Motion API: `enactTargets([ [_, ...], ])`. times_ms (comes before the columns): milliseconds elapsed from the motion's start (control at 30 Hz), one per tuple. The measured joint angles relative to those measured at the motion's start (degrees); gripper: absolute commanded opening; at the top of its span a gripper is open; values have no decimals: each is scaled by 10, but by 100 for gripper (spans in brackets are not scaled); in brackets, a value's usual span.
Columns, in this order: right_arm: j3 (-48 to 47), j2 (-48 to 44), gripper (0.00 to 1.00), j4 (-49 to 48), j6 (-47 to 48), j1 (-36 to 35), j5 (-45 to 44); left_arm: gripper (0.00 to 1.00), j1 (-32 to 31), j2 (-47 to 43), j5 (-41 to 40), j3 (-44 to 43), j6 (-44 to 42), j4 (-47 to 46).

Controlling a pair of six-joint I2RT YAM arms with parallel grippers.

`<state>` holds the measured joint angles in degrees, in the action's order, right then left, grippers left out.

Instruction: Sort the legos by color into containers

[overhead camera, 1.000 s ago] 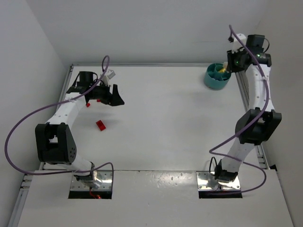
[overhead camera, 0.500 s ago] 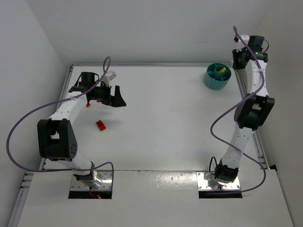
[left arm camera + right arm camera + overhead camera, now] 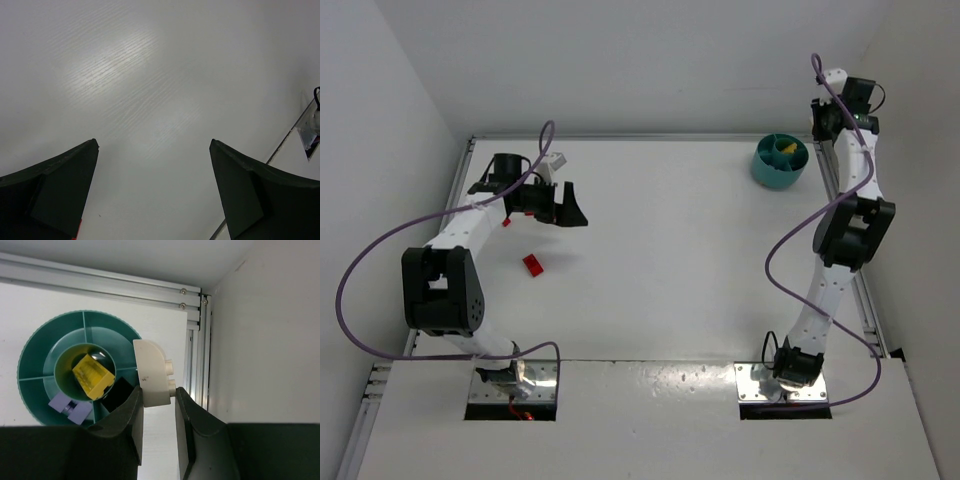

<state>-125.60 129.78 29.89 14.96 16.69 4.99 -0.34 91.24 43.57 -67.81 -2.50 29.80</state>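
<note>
A: Where is the white brick [image 3: 152, 372]?
B: Pinched in the right gripper [image 3: 157, 395] over the teal tub [image 3: 32, 355]'s right rim (far right); the left gripper [image 3: 153, 145] is spread wide.
A: Risk?
B: Released here, it may be dropped outside.

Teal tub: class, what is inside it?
A yellow brick fills the centre compartment; a lilac brick and a black piece sit in the ring around it. The whitish brick in the right gripper hides part of the tub.
</note>
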Motion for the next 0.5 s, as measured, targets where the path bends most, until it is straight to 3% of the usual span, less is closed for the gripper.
enactTargets([
  [367, 17, 8, 0, -65, 6, -11, 8, 100, 7, 9, 10, 0, 2, -1],
  [500, -25, 35, 0, -52, 17, -23, -6, 100, 11, 10, 18, 0, 3, -1],
])
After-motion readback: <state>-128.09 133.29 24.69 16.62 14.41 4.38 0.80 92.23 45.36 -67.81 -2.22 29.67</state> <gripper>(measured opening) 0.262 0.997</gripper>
